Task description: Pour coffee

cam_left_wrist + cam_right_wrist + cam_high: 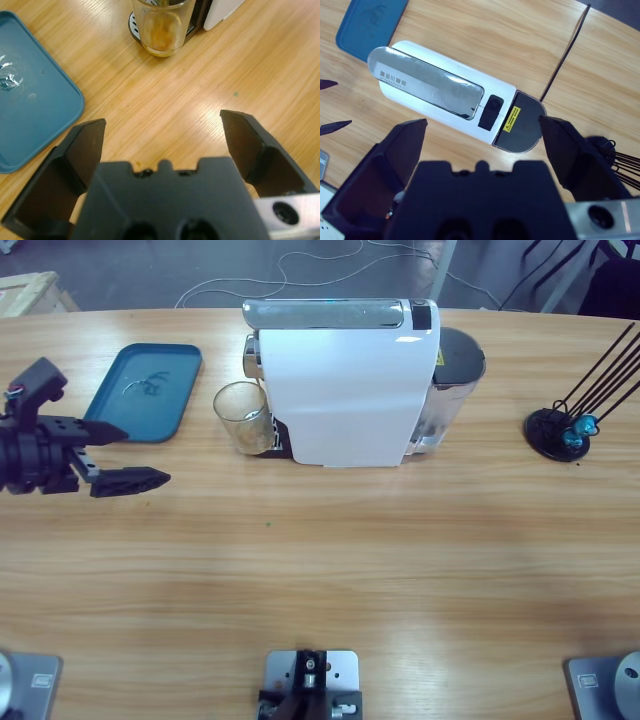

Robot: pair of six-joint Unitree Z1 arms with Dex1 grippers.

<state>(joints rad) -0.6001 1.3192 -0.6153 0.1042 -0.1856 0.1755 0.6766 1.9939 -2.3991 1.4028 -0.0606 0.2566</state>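
Wooden table [330,570] carries everything; largest on it is the white coffee machine [345,380], then the teal tray [145,392] well off to its side, then the clear glass [243,417] parked on the machine's drip stand. Glass is empty, the brownish tone low in it is the table showing through, seen best in the left wrist view. Black capsule rack [558,432] sits far at the other end with a blue capsule [582,426] on it.

Left gripper [110,455] hovers near the tray's lower corner, jaws spread wide, nothing between them, aimed at the glass but well apart from it. Right gripper [482,132] hangs high above the machine, jaws spread, empty.

Step looks like the reach: capsule not yet gripped. Next move probably calls for the right gripper to go to the capsule rack and take a capsule.
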